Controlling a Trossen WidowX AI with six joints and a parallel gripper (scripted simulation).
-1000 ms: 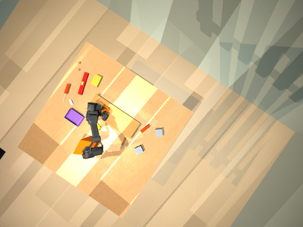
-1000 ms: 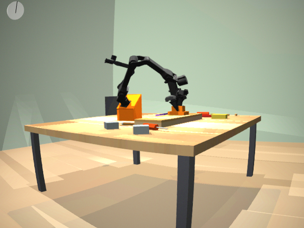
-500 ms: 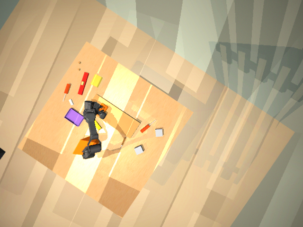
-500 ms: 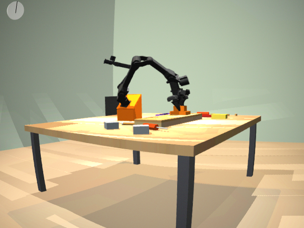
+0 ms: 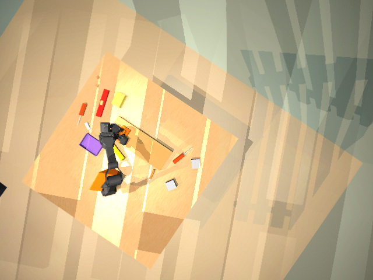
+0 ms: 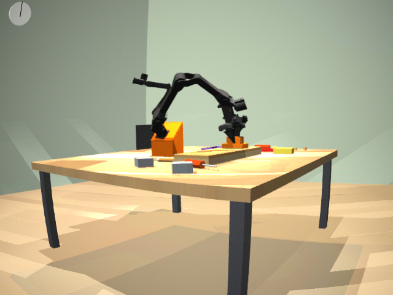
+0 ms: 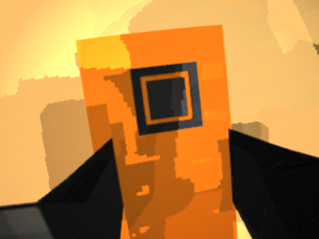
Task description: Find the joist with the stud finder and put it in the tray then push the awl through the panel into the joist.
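Note:
The orange stud finder [image 5: 126, 130] [image 6: 234, 145] [image 7: 204, 154] is at the panel's upper-left end in the top view, on or very close to its top. Its square window [image 7: 166, 98] is dark. My gripper [image 6: 234, 139] [image 7: 163, 138] is shut on the stud finder, one finger on each side. The pale wooden floor panel [image 5: 161, 156] [image 6: 193, 155] lies flat; the arm hides part of it. The purple tray [image 5: 90, 145] [image 6: 209, 147] is left of the arm in the top view. The awl [image 5: 152, 174] [image 6: 165, 159], with a light wooden handle, lies beside the panel.
A red-handled screwdriver [image 5: 178, 158] [image 6: 194, 163] and two grey blocks [image 5: 195, 163] [image 5: 171, 185] lie beyond the panel's right end. Another screwdriver [image 5: 82, 109], a red level [image 5: 102, 102], a yellow block [image 5: 118, 100] and a small white piece [image 5: 87, 125] lie upper left. A yellow bar [image 5: 119, 152] lies beside the arm.

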